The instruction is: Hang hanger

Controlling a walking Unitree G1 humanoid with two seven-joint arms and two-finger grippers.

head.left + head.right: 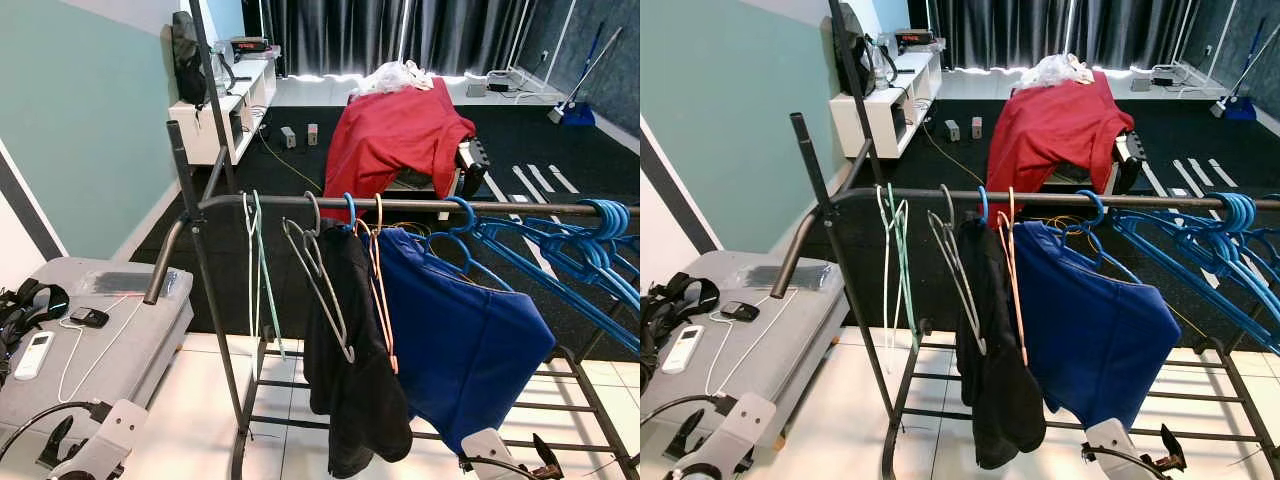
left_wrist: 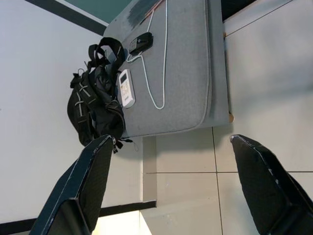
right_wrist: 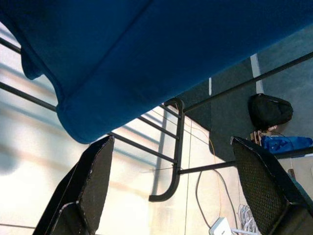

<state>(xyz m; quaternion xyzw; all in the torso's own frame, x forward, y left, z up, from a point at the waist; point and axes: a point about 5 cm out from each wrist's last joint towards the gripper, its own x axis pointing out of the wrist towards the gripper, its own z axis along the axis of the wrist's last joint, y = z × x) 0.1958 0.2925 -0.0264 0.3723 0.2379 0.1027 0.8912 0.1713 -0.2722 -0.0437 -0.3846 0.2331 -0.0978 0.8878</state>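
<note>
Currently we see one black clothes rack (image 1: 400, 206) carrying two garments, a blue shirt (image 1: 460, 330) and a black garment (image 1: 350, 360); four empty hangers hang on its rail: white, mint (image 1: 256, 260), grey (image 1: 320, 280), orange (image 1: 383, 290); several blue hangers (image 1: 570, 250) bunch at the right; left gripper (image 2: 171, 186) and right gripper (image 3: 171, 186) hang low, fingers spread wide, holding nothing.

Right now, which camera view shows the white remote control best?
The left wrist view: the white remote control is seen whole, lying on the grey seat beside the black bag. Both eye views catch it smaller, near the picture's left edge.
</note>
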